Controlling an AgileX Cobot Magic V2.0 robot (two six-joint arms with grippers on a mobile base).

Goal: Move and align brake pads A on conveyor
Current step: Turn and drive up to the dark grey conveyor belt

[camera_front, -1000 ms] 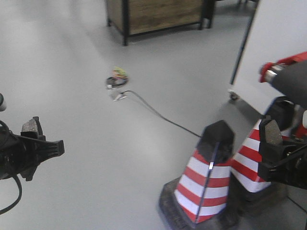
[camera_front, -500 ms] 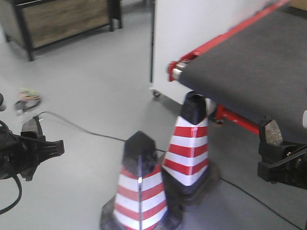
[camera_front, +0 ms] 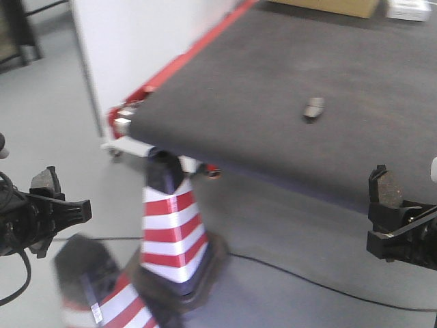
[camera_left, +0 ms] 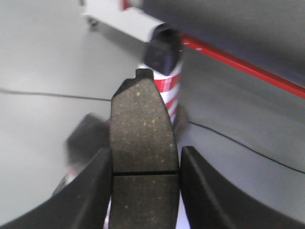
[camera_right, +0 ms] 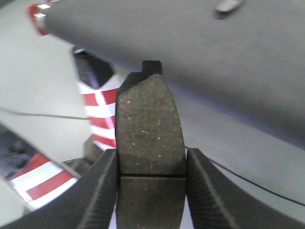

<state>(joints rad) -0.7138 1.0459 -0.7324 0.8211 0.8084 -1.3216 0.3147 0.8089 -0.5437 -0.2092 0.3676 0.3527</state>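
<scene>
A: Where are the pads rn?

B: One in each claw. Left gripper (camera_left: 143, 191) is clamped on a brake pad (camera_left: 142, 143), upright, grey face to the wrist cam, fingers (camera_left: 88, 191) snug on both long edges. Right gripper (camera_right: 150, 191) is closed on its pad (camera_right: 150, 129) the same way. A third pad (camera_front: 313, 108) lies on the conveyor (camera_front: 287, 82), well apart from both arms. No fourth in view.

A: And the arms vs the belt?

B: Both are above belt height, off the near edge, over the floor. A striped cone (camera_front: 171, 225) stands just by the belt corner, another cone (camera_front: 102, 294) is blurred nearer the left arm.

A: So how to do this bit well?

B: Imo get the base square to the belt first and mind those cones plus the floor cable (camera_front: 307, 280). Keep the pads above belt height when reaching in. Keep the grip tight, set them flat on the felt, in line w/ the one lying there, same heading.
</scene>
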